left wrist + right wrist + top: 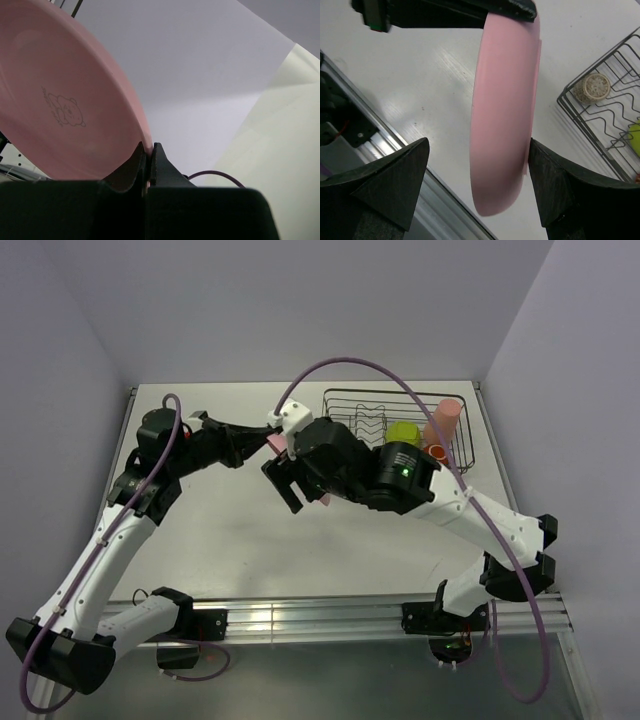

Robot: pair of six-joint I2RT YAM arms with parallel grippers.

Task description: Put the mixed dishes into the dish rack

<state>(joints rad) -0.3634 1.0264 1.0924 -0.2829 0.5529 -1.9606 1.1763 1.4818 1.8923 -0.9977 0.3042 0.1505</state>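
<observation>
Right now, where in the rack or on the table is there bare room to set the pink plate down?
The dish rack's left and middle prongs stand bare, between the beige cup in one corner and the yellow-green bowl. The table is bare between the left arm and right arm. Crowded: the rack's right end, with bowl, tumbler and mug.

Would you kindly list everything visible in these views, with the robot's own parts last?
plate: one, pink, held on edge above the table, between both grippers
dish rack: one, black wire, table's far right
bowl: one, yellow-green, inside rack
tumbler: one, salmon-pink, inside rack, right end
cup: one, speckled beige, rack corner
red item: one, mostly hidden, beside tumbler
table: one, pale grey, beneath everything
cables: two, purple, one per arm
left gripper: one, black, shut on plate's rim
right gripper: one, black, open, jaws straddling plate
</observation>
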